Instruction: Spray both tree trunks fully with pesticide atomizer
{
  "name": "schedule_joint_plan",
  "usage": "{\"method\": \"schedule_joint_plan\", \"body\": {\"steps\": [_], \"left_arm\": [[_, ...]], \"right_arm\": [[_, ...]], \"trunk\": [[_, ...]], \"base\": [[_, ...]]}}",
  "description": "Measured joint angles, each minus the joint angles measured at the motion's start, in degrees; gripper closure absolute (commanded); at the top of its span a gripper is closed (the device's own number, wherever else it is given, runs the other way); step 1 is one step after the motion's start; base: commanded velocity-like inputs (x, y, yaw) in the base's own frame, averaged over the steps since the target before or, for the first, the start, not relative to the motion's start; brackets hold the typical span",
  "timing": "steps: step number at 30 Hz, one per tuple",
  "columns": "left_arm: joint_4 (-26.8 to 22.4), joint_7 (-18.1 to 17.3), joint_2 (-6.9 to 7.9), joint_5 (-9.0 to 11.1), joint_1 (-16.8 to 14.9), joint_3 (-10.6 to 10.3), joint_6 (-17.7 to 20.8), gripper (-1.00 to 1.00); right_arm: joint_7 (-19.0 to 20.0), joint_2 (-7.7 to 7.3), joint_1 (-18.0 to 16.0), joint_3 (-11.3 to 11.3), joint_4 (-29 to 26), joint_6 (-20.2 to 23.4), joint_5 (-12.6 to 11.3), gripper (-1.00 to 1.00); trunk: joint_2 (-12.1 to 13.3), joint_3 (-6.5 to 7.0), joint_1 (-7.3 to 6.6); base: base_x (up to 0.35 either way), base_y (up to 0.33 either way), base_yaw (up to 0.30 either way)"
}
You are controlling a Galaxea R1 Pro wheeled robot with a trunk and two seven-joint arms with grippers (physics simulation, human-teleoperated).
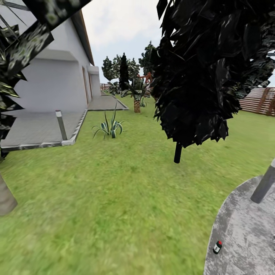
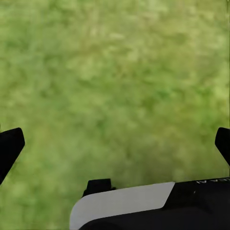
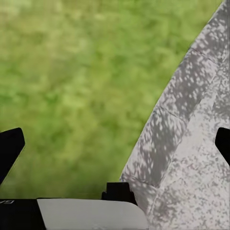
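on the grey stone patio (image 1: pixel 244 229) the pesticide atomizer (image 1: pixel 217 247) stands upright.

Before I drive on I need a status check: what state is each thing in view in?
pesticide atomizer: upright on the stone patio near its edge, not held.
left gripper: fingers wide apart, empty, over grass.
right gripper: fingers wide apart, empty, over the patio's edge.
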Motion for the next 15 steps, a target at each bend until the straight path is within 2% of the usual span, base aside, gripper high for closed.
{"method": "schedule_joint_plan", "body": {"steps": [8,15], "left_arm": [[0.00,0.00,0.00,0.00,0.00,-0.01,0.00,-1.00],[0.05,-0.01,0.00,0.00,0.00,0.02,0.00,-1.00]], "right_arm": [[0.05,0.03,-0.03,0.05,0.49,0.00,0.00,-1.00],[0.08,0.05,-0.05,0.05,0.54,0.00,0.00,-1.00]], "trunk": [[0.00,0.00,0.01],[0.00,0.00,0.02]], "base": [[0.251,0.260,-0.298],[0.136,0.313,-0.300]]}}
